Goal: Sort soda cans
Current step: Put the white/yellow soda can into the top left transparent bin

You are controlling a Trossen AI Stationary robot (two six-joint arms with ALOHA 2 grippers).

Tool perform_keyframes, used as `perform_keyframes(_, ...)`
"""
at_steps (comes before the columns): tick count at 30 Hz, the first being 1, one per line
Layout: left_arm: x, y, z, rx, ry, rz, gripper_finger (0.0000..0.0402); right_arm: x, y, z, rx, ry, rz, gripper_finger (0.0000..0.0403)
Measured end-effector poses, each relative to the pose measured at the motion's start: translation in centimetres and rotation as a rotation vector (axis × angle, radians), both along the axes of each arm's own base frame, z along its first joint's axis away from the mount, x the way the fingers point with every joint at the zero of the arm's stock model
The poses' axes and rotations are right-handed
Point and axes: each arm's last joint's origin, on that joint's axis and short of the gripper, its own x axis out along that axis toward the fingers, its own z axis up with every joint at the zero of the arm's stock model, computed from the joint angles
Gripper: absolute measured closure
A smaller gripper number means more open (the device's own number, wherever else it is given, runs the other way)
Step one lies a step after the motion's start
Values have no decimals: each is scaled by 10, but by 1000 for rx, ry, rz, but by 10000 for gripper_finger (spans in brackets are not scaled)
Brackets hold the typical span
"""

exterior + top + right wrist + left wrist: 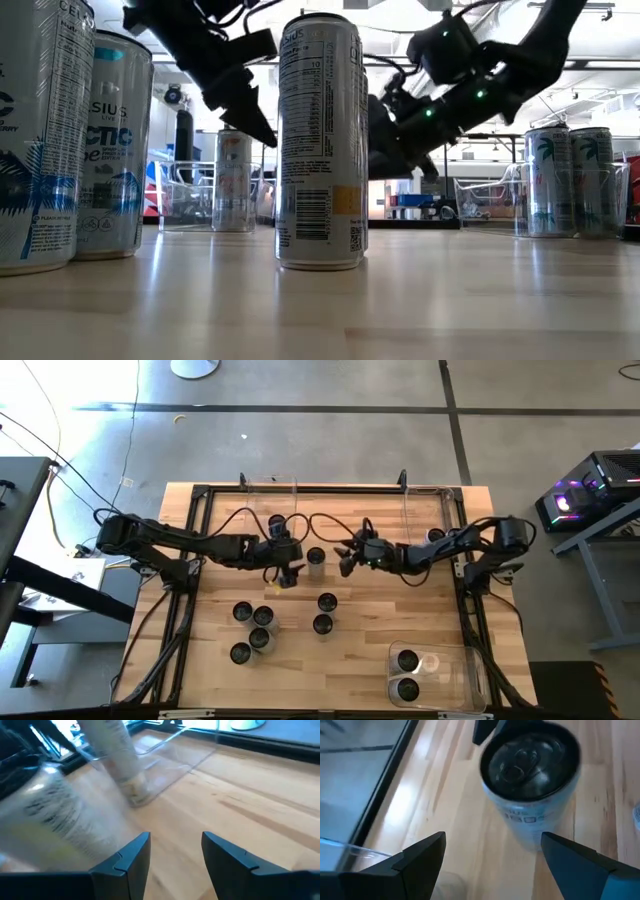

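Observation:
One soda can (316, 560) stands upright on the wooden table between my two grippers. My left gripper (291, 572) is just to its left, open, and the can's dark top (530, 760) shows ahead of its spread fingers (492, 855). My right gripper (346, 557) is just to the can's right, its fingers (175, 852) apart with nothing between them. The same can shows blurred (55, 825) beside that gripper. Several more cans (262, 616) stand upright nearer the front edge, and two cans (407, 674) stand in the front right bin.
A clear bin (470, 678) sits at the front right corner. Two clear bins (270, 495) (425, 505) stand along the far edge, each with a can inside (117, 765). A black frame (195, 520) borders the table. Bare wood lies between the front cans and the front right bin.

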Motion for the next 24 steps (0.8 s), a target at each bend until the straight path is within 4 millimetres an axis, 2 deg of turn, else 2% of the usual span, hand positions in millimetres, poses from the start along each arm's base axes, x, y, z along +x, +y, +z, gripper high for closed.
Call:
perform_keyframes(10,1,-2,-16,-104,-203,16,78,14,1,-12,31,-137,79,229)
perform_keyframes(19,0,-3,-17,-87,-177,7,78,20,19,-10,34,-115,169,229)
perform_keyframes(24,-12,-1,-13,-50,-110,40,78,19,27,-12,48,-81,211,229)
